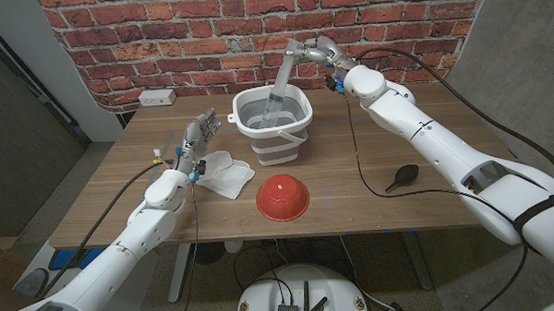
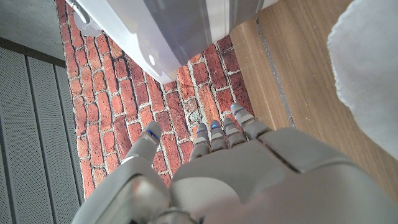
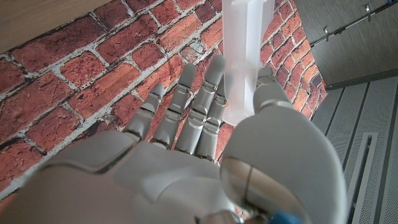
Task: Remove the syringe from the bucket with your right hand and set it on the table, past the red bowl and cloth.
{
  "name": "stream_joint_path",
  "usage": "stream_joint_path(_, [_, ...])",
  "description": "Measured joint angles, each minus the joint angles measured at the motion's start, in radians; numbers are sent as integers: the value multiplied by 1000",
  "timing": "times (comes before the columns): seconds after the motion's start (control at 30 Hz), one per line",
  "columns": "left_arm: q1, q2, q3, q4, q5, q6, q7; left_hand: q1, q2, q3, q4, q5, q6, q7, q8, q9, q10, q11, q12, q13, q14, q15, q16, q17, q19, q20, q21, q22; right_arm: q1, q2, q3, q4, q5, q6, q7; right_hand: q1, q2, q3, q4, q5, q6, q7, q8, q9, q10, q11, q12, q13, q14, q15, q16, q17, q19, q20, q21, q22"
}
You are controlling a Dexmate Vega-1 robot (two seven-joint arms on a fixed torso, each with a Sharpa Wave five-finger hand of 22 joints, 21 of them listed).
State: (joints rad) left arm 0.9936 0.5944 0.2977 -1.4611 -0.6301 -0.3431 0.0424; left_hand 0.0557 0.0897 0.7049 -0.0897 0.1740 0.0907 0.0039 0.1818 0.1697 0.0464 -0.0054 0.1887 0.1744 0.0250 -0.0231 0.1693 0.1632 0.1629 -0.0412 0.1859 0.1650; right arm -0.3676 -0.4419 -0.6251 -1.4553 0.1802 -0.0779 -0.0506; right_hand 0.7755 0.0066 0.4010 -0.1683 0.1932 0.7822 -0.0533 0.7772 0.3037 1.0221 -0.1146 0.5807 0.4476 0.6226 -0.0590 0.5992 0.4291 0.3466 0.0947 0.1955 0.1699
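A clear syringe [image 1: 281, 84] hangs slanted, its lower end inside the white and grey bucket [image 1: 273, 125] at the table's far middle. My right hand [image 1: 309, 52] grips its top end above the bucket's far right rim. In the right wrist view the syringe [image 3: 244, 56] runs out from between the thumb and fingers of that hand [image 3: 205, 137]. A red bowl [image 1: 283, 196] lies upside down in front of the bucket, with a white cloth [image 1: 221, 172] to its left. My left hand [image 1: 195, 140] is raised beside the cloth, fingers apart, holding nothing.
A black rubber bulb [image 1: 402, 176] lies on the table to the right. A white power socket [image 1: 158, 99] sits at the back left against the brick wall. Black cables run along both arms. In the left wrist view the cloth [image 2: 367, 74] and bucket [image 2: 180, 25] show.
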Motion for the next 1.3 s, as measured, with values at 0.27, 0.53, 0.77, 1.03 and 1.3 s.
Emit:
stream_joint_path(0.27, [8,3,-3,-10,2,-3,4,0,0,0,0,0,0,0,0,0,0,0,0,0,0,0,0,1,0,0,0,0,-16,-14,20,-47,6,-14,-30,0,0,0,0,0,0,0,2,0,0,0,0,2,0,0,0,0,0,0,0,0])
stream_joint_path(0.53, [14,5,-6,-18,3,-4,9,0,0,0,0,0,0,0,0,0,0,0,0,0,0,0,0,2,0,0,0,0,-31,-24,42,-84,16,-22,-47,0,0,0,0,0,0,0,8,0,0,0,0,2,0,0,0,2,0,0,0,0])
stream_joint_path(0.77, [20,10,-9,-28,4,-4,11,0,0,0,0,0,0,0,0,0,0,0,0,0,0,0,0,2,0,0,0,0,-42,-32,61,-113,33,-31,-65,0,0,0,0,0,0,0,8,-2,1,-1,-1,2,0,0,0,5,0,0,0,0])
stream_joint_path(1.03, [22,13,-11,-36,4,-2,13,0,0,0,0,0,0,0,0,0,0,0,0,0,0,0,0,2,0,0,0,0,-54,-43,86,-150,49,-44,-88,0,0,-2,6,0,0,0,8,-3,1,-1,-1,4,0,0,0,5,0,0,0,0])
stream_joint_path(1.3, [22,13,-11,-37,5,0,14,0,0,0,0,0,0,0,0,0,0,0,0,0,0,0,0,2,0,0,0,0,-67,-60,112,-190,57,-54,-100,0,0,-2,6,0,0,0,8,-3,1,-1,-1,5,0,0,0,5,0,0,0,0])
